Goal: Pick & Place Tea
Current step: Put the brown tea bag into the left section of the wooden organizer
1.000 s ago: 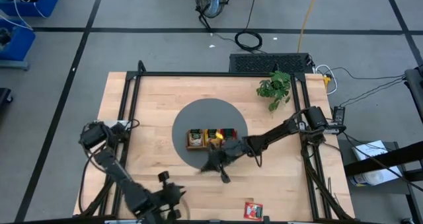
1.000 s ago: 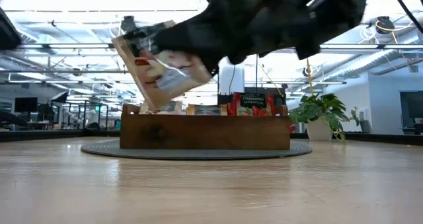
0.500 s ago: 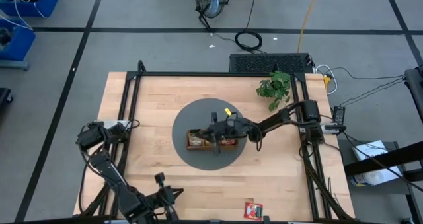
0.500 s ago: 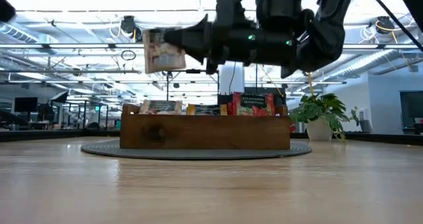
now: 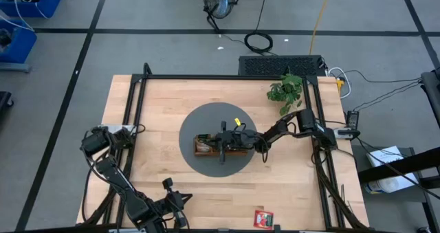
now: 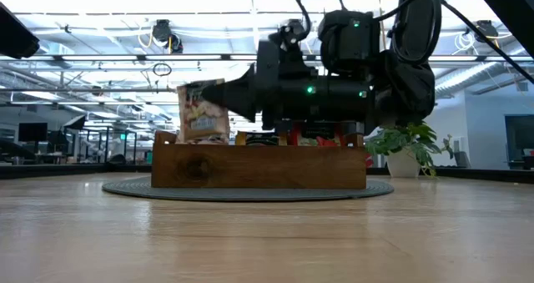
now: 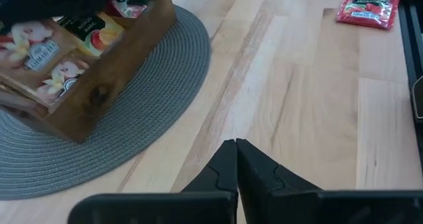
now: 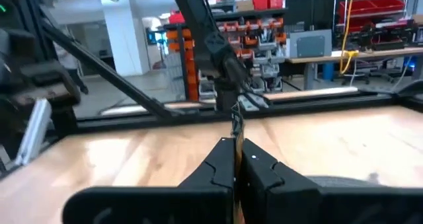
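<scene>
Gripping a beige tea packet (image 6: 203,112) edge-on, my right gripper (image 5: 206,141) reaches over the wooden tray (image 6: 259,167), its fingers pressed tight on the packet above the tray's left compartment. That tray sits on the round grey mat (image 5: 199,123) on the table (image 5: 158,102) and holds more tea packets (image 7: 49,55). My left gripper (image 7: 236,145) is pinched shut on nothing by the near edge. One red packet (image 5: 263,218) lies alone near that edge.
</scene>
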